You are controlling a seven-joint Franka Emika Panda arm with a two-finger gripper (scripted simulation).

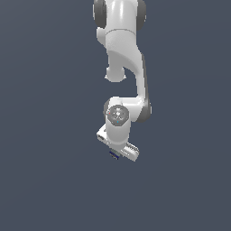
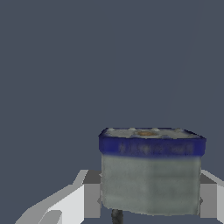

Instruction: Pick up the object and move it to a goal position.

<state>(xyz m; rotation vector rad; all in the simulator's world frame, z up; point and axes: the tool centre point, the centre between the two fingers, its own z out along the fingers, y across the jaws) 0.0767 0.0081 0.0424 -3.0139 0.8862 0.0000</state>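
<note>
Object: the object (image 2: pixel 151 170), a grey block with a blue band near its top, sat between the end effector's (image 2: pixel 148 194) fingers (image 2: pixel 92 194), which pressed its two sides.
Place: in the exterior view it (image 1: pixel 113 155) peeked out just under the white hand, towards that view's left.
Risk: I judged the hold shallow; a quick swing might have let the block slip or twist.
Hidden: the goal showed nowhere, and whether the block rested on the desk I couldn't tell.
</note>
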